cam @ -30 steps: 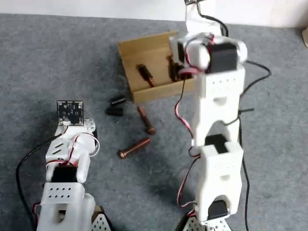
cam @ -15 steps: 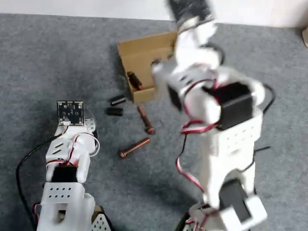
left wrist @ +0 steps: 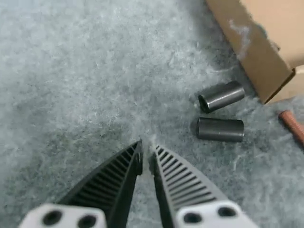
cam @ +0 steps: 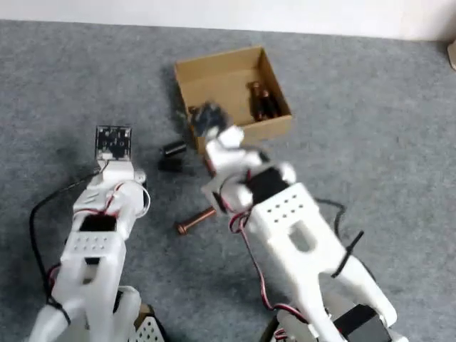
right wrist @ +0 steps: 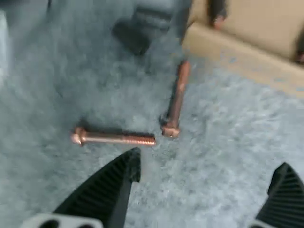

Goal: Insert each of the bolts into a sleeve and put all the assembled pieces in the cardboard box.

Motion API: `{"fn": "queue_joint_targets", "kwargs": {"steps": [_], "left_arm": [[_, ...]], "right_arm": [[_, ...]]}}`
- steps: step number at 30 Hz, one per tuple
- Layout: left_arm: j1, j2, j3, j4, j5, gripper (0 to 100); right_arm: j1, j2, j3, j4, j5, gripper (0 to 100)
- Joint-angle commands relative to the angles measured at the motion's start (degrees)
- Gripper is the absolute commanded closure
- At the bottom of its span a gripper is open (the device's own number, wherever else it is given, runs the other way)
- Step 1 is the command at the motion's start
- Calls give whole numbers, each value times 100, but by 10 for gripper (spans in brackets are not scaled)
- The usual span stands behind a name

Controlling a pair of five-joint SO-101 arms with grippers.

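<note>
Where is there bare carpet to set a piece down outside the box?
Bare carpet left of the cardboard box, beyond the left gripper; also right of the box and the right arm. Crowded: between box and arms, two sleeves, two bolts, the open right gripper over them.

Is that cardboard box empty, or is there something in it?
Not empty. In the high view, the cardboard box holds dark pieces with copper-coloured ends, lying near opposite walls.
</note>
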Motion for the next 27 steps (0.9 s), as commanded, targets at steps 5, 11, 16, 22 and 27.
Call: {"fn": "queue_joint_targets", "kwargs": {"steps": [5,11,16,22,27], "left_arm": [[259,637,-620,-123,-35,955],[857,884,-866,352,-651,955],[1446,884,-1710,2418,-1451,955],[2141,919,-1666,3253,-2989,955],[3108,892,-1402,3253,-3367,955]], "right_arm": [[-57,-224,1367,-1455,211,616],[145,-268,1490,-1437,185,616],[470,-268,1464,-1437,185,616],[558,-268,1464,-1455,185,616],[796,-268,1464,-1446,185,616]]}}
